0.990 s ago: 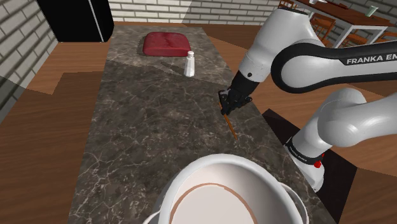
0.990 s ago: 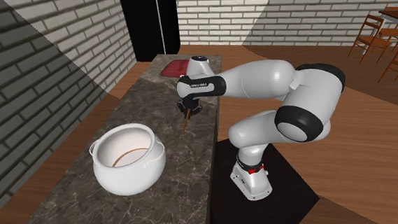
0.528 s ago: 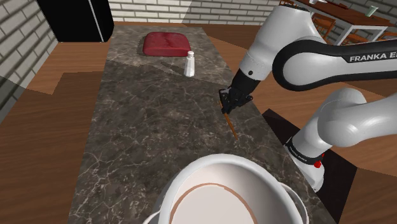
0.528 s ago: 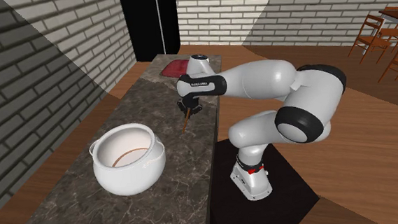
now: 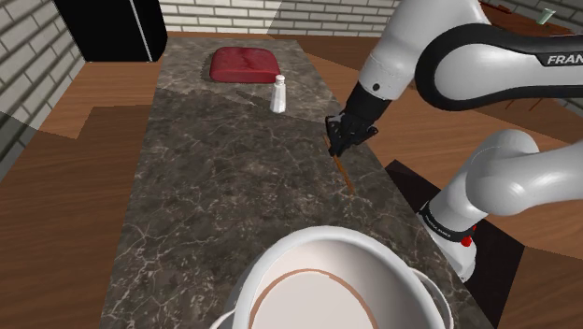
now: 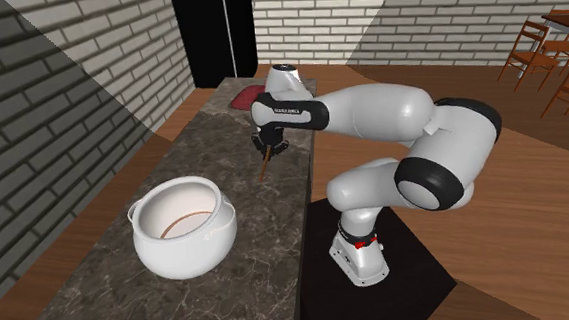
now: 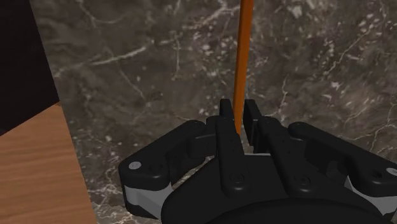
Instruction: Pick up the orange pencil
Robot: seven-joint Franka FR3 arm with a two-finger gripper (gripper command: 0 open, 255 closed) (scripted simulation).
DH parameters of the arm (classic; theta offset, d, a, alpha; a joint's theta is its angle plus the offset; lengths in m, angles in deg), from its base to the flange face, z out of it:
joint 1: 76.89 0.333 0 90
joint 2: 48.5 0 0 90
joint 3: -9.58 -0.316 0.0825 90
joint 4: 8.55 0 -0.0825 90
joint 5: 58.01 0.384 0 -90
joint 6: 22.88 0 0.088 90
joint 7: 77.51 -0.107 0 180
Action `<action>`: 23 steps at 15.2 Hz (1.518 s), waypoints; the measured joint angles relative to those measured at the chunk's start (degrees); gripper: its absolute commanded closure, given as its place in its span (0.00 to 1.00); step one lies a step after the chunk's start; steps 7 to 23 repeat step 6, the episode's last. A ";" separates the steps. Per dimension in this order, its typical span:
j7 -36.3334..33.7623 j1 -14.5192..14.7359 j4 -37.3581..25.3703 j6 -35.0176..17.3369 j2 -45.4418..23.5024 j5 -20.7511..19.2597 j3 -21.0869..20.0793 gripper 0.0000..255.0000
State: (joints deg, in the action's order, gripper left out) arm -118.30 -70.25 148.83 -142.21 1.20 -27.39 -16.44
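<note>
White and round, a large two-handled pot (image 5: 318,238) sits nearest the shoulder camera on the dark, pale-veined marble countertop (image 5: 215,178); its inside bottom looks whitish, with a thin brown ring around it. Past the pot, close to the counter's edge on the stand's side, the black two-finger gripper (image 5: 334,148) points down at the stone. Its fingers are pinched on the upper end of the thin orange pencil (image 5: 344,176). The pencil hangs from them at a slant, its lower end toward the pot. Whether that lower tip touches the marble cannot be told. In the wrist view the two fingertips clasp the pencil (image 7: 243,57) between them, and its shaft runs away from the gripper (image 7: 238,111) over the marble. The second exterior view shows the pencil (image 6: 265,165) under the gripper (image 6: 268,145), well apart from the pot (image 6: 182,251). Farther along the counter stands a small white shaker with a grey cap (image 5: 278,94), upright. Beyond it lies a dark red, rounded rectangular dish (image 5: 244,63). A tall black cabinet (image 5: 112,28) stands against the white brick wall (image 5: 280,14).
</note>
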 measured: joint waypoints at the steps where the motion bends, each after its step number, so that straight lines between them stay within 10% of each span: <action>1: -0.09 -0.11 -0.50 0.81 0.30 -0.32 0.32 1.00; 23: -0.77 -0.70 -3.65 4.74 1.14 -1.86 1.65 1.00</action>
